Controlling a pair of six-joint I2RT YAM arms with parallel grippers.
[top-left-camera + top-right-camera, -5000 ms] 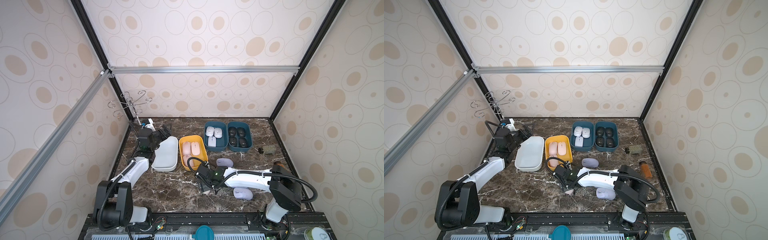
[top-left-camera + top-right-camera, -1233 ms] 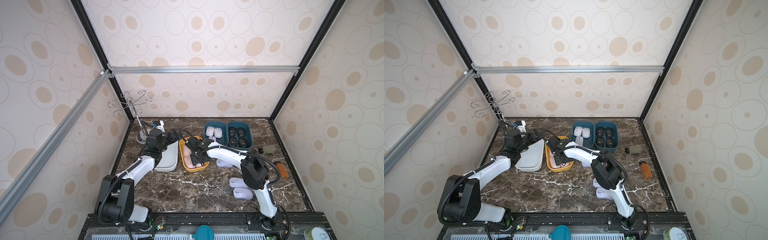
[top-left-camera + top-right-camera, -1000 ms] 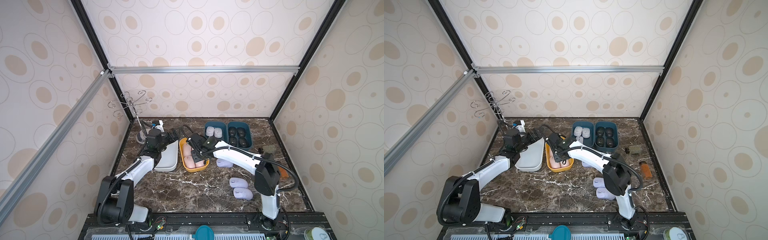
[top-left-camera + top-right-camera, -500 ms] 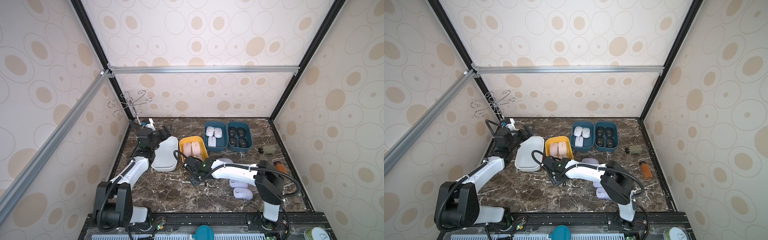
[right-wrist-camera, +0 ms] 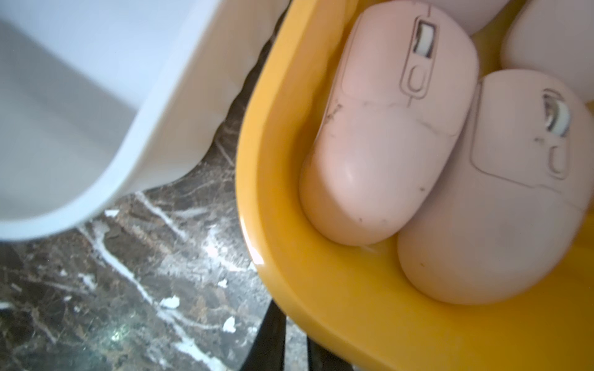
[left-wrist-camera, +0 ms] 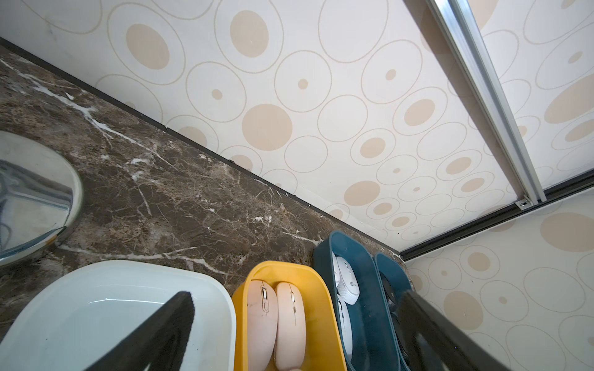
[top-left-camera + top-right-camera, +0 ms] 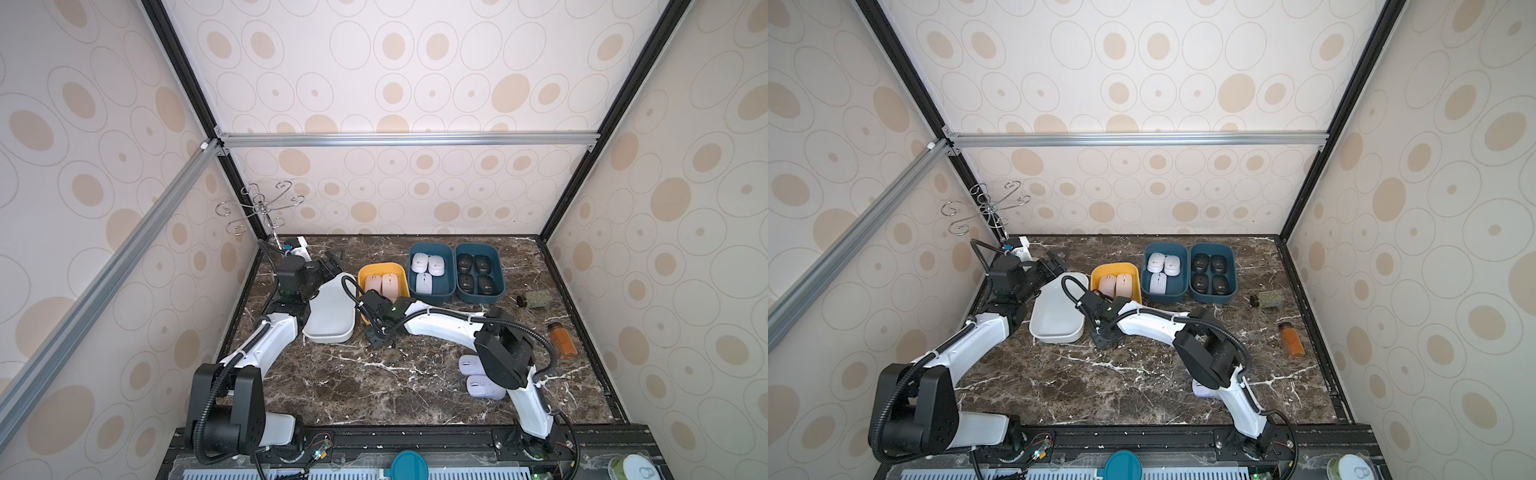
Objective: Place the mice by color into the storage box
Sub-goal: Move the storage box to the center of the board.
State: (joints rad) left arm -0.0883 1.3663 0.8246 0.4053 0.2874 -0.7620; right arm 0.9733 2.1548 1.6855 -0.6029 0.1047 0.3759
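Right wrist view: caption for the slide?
Pink mice in the yellow bin, white bin beside it on the marble tabletop.

Note bench (image 7: pixel 332 386): dark brown marble, white veins. Locate chrome hook stand (image 7: pixel 261 204) at rear left corner; its round mirrored base (image 6: pixel 35 199) rests on bench, shown in left wrist view. Find green herb jar (image 7: pixel 532 300) lying on side near right bench edge. Find orange spice jar (image 7: pixel 562 345), dark cap, nearer front, apart from herb jar. Note aluminium rail (image 7: pixel 407 139) crossing patterned back wall (image 7: pixel 415 62), beige ovals on white.
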